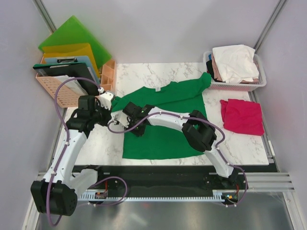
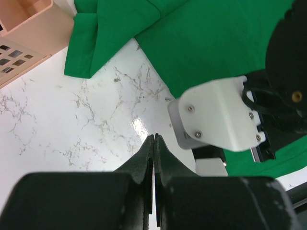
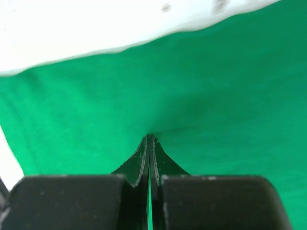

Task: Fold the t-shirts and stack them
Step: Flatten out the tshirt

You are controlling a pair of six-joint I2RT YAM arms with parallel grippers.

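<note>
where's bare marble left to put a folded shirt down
Free: front-left table beside the green t-shirt; strip between it and the magenta t-shirt; back edge left of the basket. Crowded: where left tool and right tool meet.

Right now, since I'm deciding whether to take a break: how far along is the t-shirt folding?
Early on. Done: a red t-shirt looks folded at the right. In hand: the green t-shirt is spread flat, unfolded; the right hand is shut and empty just over its cloth, the left hand shut and empty over the tabletop. Left: folding it, stacking, and the shirts heaped in the basket.
</note>
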